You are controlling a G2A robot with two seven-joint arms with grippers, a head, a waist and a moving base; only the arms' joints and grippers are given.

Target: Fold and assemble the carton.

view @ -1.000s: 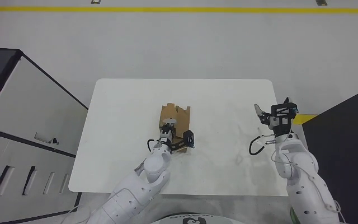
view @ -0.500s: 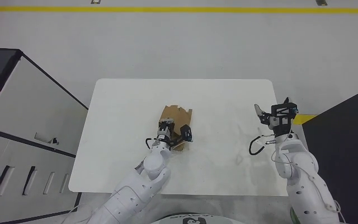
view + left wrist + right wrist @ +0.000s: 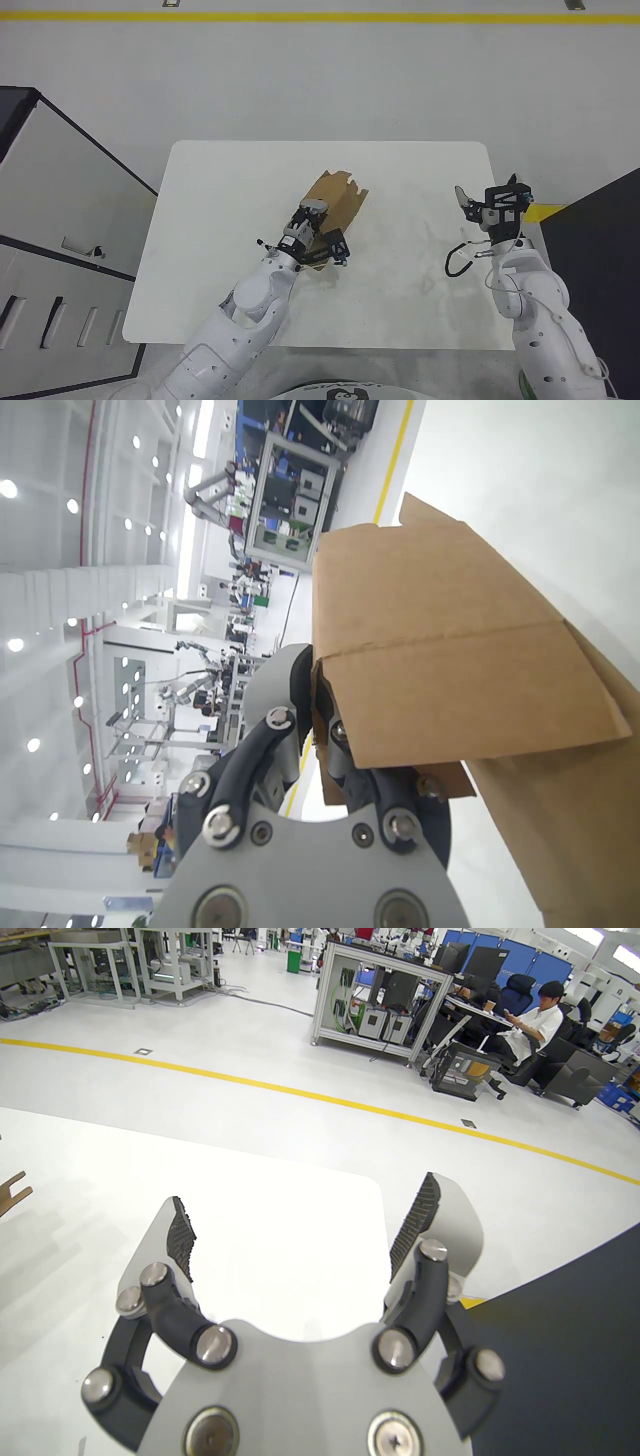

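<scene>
While it clamped a flap edge of the carton (image 3: 440,660), the left tool (image 3: 317,705) sat near the middle of the tabletop (image 3: 420,175), with its arm stretched forward from the near edge and angled toward the right. The brown carton lay slanted just beyond the tool, with its notched flaps at the far end. Well apart from it, the right tool (image 3: 305,1218) hung over the tabletop's right edge, spread wide with nothing between its pads, and its forearm ran back toward the near right corner.
</scene>
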